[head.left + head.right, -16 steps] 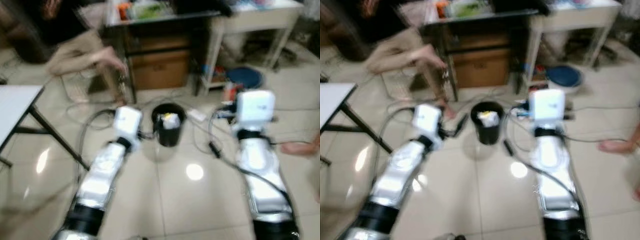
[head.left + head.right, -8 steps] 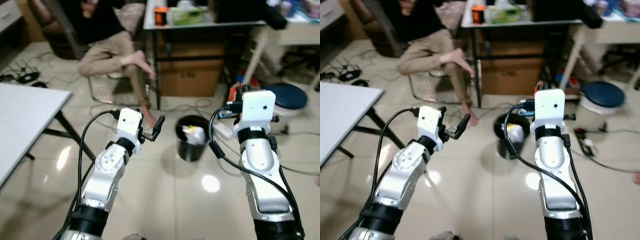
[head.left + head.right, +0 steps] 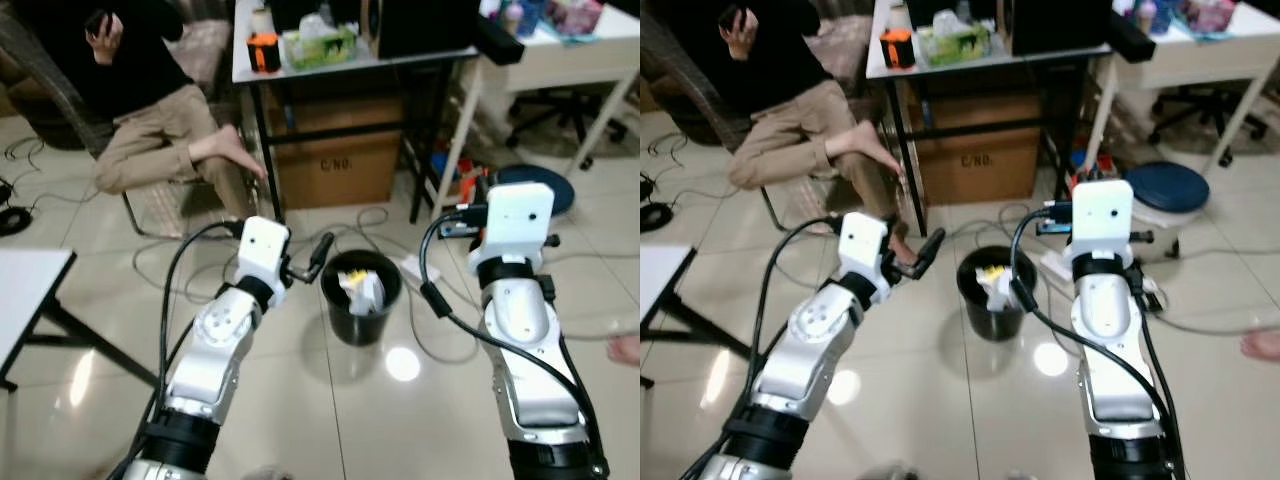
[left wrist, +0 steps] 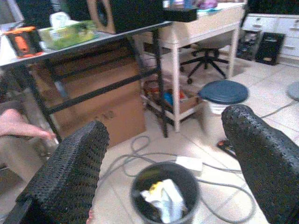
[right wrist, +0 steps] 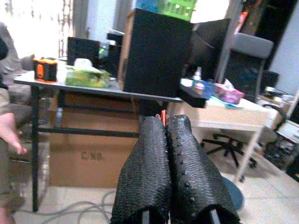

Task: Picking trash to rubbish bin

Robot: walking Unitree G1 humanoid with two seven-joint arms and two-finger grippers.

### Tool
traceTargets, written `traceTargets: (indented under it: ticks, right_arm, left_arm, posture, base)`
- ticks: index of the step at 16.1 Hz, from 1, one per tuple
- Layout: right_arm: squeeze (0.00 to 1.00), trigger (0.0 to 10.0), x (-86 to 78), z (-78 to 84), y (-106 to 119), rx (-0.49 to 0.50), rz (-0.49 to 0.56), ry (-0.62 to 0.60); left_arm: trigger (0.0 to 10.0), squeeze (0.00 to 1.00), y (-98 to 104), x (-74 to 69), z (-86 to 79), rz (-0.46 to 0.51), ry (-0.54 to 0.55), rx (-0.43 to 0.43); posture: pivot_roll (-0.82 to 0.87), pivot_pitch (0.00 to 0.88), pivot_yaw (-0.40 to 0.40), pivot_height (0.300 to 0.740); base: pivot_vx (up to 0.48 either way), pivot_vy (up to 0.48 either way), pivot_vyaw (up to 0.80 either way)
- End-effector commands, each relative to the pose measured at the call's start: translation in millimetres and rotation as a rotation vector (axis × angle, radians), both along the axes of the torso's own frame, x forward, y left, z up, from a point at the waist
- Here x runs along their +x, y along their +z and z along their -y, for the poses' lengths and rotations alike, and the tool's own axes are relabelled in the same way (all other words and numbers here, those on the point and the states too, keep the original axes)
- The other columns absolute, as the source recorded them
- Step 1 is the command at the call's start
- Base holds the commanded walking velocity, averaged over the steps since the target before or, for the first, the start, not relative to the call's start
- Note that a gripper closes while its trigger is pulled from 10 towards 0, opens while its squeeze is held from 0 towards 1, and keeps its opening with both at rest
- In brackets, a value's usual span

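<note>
While I hold both arms out over the tiled floor, the black rubbish bin [image 3: 360, 297] stands ahead at about twelve o'clock, between them, with crumpled white and yellow trash [image 3: 362, 290] already inside. My left end effector [image 3: 318, 253] hovers just beside the bin's rim at its ten o'clock, its two black fingers [image 4: 70, 172] spread well apart and holding nothing. My right end effector [image 5: 173, 172] has its fingers pressed together on a small red-orange item, aimed past the bin toward a cardboard box [image 3: 336, 155] under a bench [image 3: 330, 58]. A seated person [image 3: 160, 110] is at eleven o'clock. I judge the drop is still to be done. The next move calls for bringing the right gripper's item to the bin; I can make out no other trash lying loose on the floor among the cables [image 3: 370, 218].
</note>
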State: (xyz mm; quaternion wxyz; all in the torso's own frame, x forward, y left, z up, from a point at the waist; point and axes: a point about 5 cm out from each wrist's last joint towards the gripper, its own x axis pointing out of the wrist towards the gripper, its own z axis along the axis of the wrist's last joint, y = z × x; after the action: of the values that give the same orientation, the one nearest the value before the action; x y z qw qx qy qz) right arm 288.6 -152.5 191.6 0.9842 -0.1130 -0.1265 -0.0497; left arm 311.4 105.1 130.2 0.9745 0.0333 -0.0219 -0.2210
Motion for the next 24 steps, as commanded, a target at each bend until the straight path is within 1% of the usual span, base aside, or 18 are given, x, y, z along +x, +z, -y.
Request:
traceTargets:
  ticks: [1,6,9,19,20,24]
  right_arm:
    - [0.0,10.0,-0.2,-8.2,3.3,0.009,0.015,0.03]
    - [0.0,10.0,0.0,-7.9,2.8,0.008,0.013,0.031]
    - [0.0,10.0,-0.3,-8.0,1.9,0.011,0.01,0.029]
    - [0.0,10.0,1.2,-8.9,1.7,0.009,0.012,0.03]
    - [0.0,10.0,1.2,-9.2,1.5,0.008,0.012,0.03]
    - [0.0,10.0,1.4,-10.2,0.0,0.009,0.007,0.031]
  left_arm:
    - [10.0,0.0,1.0,0.8,-9.3,0.006,0.029,0.021]
    - [10.0,0.0,0.6,0.8,-7.9,0.004,0.024,0.021]
    - [10.0,0.0,0.3,0.7,-6.8,0.002,0.015,0.025]
    - [10.0,0.0,-0.4,1.4,-7.4,0.0,0.011,0.033]
    - [10.0,0.0,-0.6,1.2,-7.3,-0.001,0.009,0.033]
    - [10.0,0.0,-1.8,-0.9,-5.1,-0.005,-0.009,0.025]
  posture:
    - [-0.07,0.123,0.062,0.74]
    - [-0.07,0.124,0.065,0.74]
    - [-0.07,0.123,0.068,0.74]
    - [-0.06,0.114,0.068,0.74]
    - [-0.06,0.114,0.068,0.74]
    - [-0.06,0.114,0.068,0.74]
  base:
    - [0.48,0.0,0.0]
    - [0.48,0.0,0.0]
    - [0.48,0.0,-0.47]
    - [0.48,0.0,0.0]
    - [0.337,0.0,0.0]
    - [0.0,0.0,0.0]
